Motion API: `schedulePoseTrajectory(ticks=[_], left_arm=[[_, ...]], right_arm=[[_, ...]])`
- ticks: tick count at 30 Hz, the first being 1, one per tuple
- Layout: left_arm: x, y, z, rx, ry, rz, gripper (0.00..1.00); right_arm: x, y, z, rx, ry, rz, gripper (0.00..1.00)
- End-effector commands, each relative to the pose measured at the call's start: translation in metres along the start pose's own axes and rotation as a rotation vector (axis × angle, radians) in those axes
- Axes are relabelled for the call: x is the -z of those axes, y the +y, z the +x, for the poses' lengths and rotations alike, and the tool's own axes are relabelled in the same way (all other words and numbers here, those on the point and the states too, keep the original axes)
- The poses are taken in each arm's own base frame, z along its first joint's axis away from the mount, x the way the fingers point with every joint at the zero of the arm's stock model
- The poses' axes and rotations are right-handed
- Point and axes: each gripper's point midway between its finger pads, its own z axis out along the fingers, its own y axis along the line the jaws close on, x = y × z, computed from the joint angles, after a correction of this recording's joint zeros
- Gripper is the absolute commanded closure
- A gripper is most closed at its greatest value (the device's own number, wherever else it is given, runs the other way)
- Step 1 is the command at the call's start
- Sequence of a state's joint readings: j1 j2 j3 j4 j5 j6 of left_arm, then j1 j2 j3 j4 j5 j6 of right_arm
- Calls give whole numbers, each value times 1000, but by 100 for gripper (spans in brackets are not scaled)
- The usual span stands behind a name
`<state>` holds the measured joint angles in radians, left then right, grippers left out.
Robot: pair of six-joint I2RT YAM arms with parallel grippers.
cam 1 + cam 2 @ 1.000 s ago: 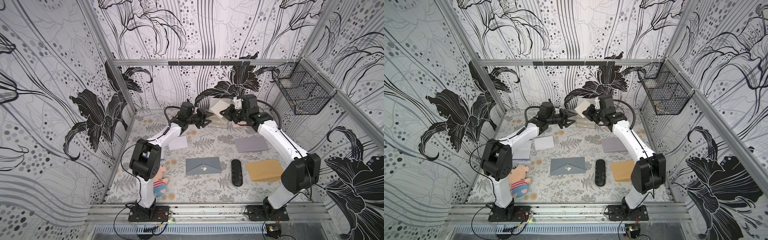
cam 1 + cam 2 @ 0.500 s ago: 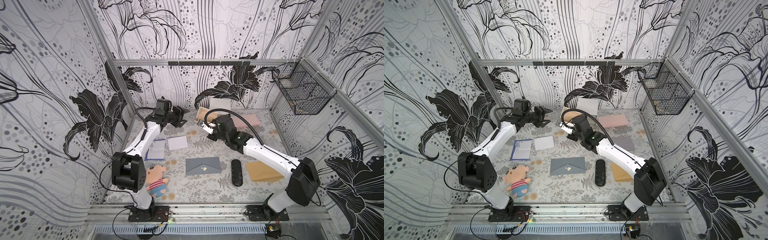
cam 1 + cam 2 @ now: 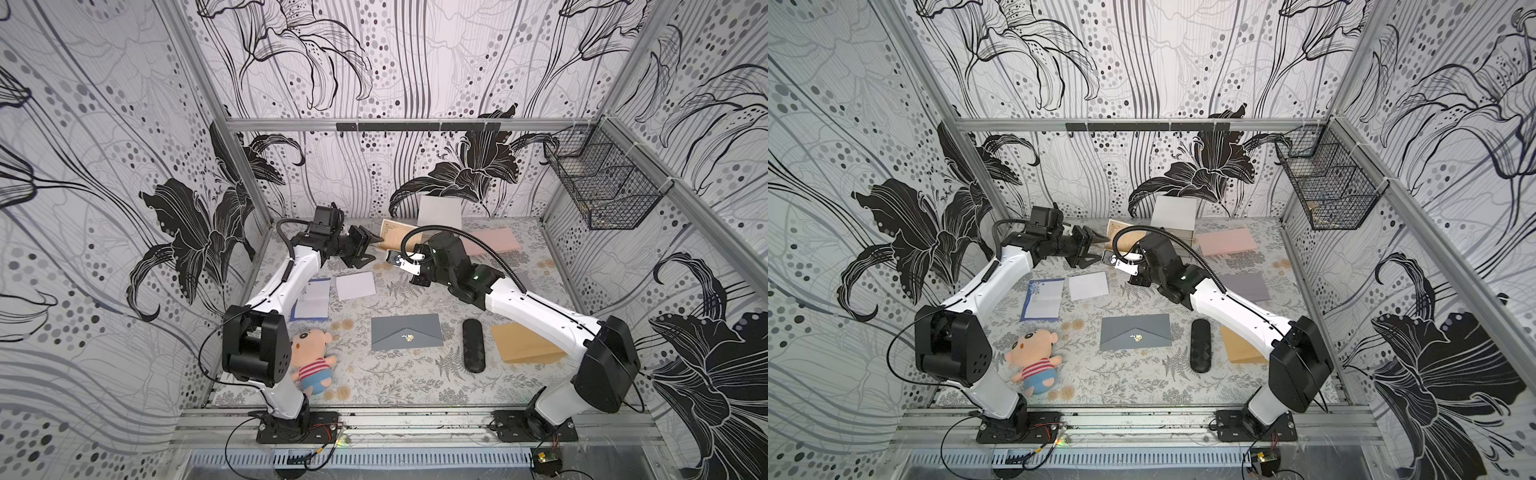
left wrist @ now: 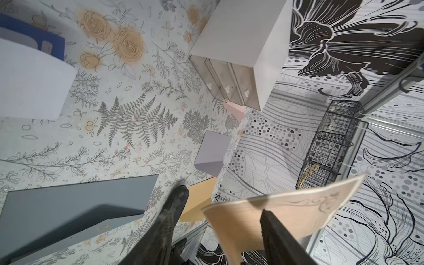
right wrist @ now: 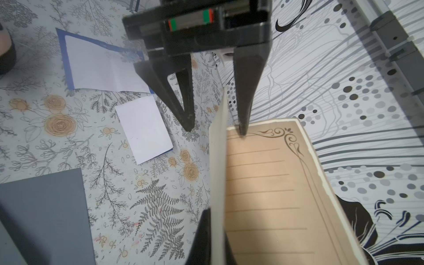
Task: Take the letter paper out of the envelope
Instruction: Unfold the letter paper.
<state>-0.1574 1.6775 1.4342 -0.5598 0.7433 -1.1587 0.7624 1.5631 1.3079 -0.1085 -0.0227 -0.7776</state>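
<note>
Letter paper (image 5: 263, 183), tan, ruled, folded: held in the air over the back of the surface (image 3: 374, 374). It is clear of the grey envelope (image 3: 405, 332) and the tan envelope (image 3: 523, 345), both lying flat.

Right pincer (image 5: 216, 229): pressed together, pinching one end of the sheet.

Left pincer (image 4: 223, 202): spread, straddling the far corner, one finger touching the paper.

Judged step: extraction looks done; handover or unfolding in hand.

Next move calls for closing the left pincer squarely on that corner without creasing it.
</note>
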Motion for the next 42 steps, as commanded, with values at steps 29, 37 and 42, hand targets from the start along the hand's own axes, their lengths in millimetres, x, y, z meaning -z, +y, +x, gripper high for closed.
schedulePoseTrajectory(ticks=[29, 37, 42], left_arm=[[-6, -37, 13, 52, 100, 289, 100], [-1, -56, 5, 66, 66, 377, 100], [0, -63, 2, 42, 51, 388, 100]], right_arm=[[28, -12, -8, -108, -48, -7, 100], [35, 6, -10, -182, -36, -103, 80], [46, 22, -19, -330, -88, -194, 78]])
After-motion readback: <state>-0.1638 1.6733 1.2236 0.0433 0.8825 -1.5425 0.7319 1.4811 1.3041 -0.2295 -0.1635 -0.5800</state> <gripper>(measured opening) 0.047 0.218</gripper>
